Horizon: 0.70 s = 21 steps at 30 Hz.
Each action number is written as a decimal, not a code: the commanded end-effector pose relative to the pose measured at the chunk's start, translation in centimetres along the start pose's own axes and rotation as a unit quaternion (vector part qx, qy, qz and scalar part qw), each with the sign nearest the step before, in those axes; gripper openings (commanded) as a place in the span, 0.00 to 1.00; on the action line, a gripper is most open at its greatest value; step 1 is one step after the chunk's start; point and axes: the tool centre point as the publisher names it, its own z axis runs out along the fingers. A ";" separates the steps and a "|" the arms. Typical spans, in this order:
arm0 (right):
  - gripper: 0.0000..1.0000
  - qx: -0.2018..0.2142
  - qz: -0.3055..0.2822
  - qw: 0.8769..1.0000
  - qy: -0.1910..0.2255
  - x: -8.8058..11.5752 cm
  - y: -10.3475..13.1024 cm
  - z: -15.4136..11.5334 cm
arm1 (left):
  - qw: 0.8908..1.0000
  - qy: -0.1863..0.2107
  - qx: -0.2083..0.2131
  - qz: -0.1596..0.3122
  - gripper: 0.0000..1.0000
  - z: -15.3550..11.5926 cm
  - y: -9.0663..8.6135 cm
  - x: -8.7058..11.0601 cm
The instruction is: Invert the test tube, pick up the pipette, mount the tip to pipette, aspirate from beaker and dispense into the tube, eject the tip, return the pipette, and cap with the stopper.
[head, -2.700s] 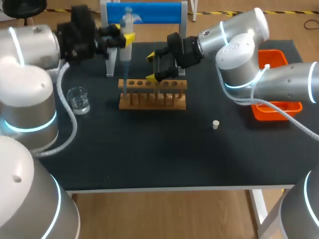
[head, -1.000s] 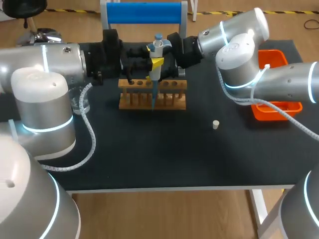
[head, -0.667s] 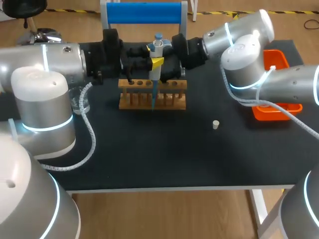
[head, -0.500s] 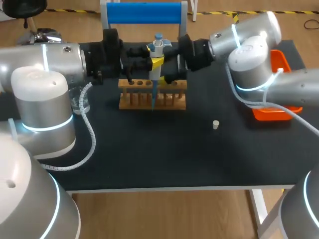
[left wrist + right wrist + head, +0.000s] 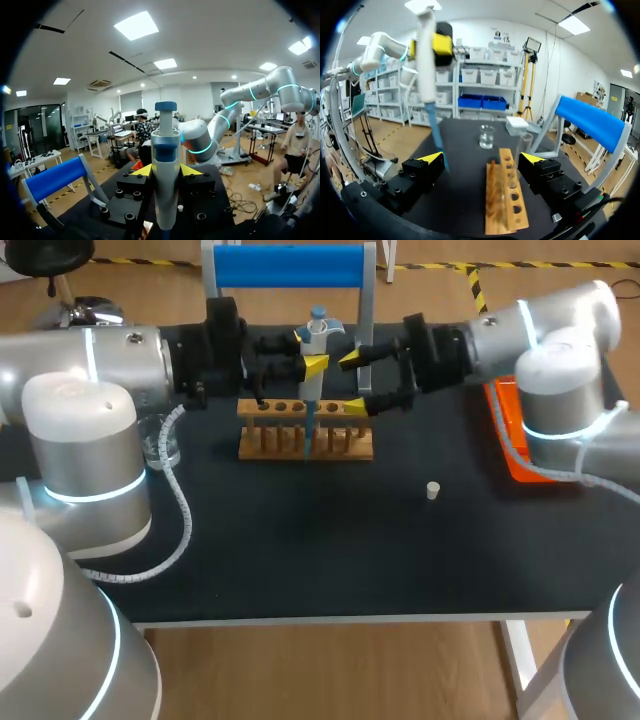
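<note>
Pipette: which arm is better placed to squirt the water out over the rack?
Left. The left gripper is shut on the pipette, holding it upright with its blue tip down at the wooden rack. The right gripper is open and empty, off beside the rack.

The table is matt, the rack wooden, the pipette glossy plastic.

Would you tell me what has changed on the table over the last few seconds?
The left gripper carried the pipette rightward to above the rack. The right gripper drew back from the rack toward its own side, open. Rack, beaker and stopper stayed put.
</note>
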 end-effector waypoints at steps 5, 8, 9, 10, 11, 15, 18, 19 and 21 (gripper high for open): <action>1.00 -0.087 -0.013 0.996 0.005 4.3 1.4 -3.4 | 1.000 0.001 0.001 0.001 0.00 0.0 0.0 0.0; 1.00 -0.107 -0.016 0.994 0.013 5.1 2.1 -3.3 | 1.000 0.001 0.001 0.001 0.00 0.0 0.0 0.0; 1.00 -0.115 -0.014 0.993 0.017 5.4 2.3 -3.2 | 1.000 0.001 0.001 0.001 0.00 0.0 0.0 0.0; 1.00 -0.120 -0.014 0.992 0.019 5.6 2.6 -3.1 | 1.000 0.001 0.001 0.001 0.00 0.0 0.0 0.0; 1.00 -0.128 -0.012 0.991 0.022 5.8 2.8 -3.0 | 1.000 0.001 0.001 0.001 0.00 0.0 0.0 0.0; 1.00 -0.143 -0.006 0.989 0.030 6.4 3.9 -2.5 | 1.000 0.001 0.001 0.001 0.00 0.0 0.0 0.0; 1.00 -0.149 -0.002 0.988 0.035 6.7 4.7 -2.1 | 1.000 0.001 0.001 0.001 0.00 0.0 0.0 0.0; 1.00 -0.151 -0.002 0.988 0.036 6.7 4.9 -2.0 | 1.000 0.001 0.001 0.001 0.00 0.0 0.0 0.0; 1.00 -0.158 0.002 0.986 0.042 6.6 5.4 -1.7 | 1.000 0.001 0.001 0.001 0.00 0.0 0.0 0.0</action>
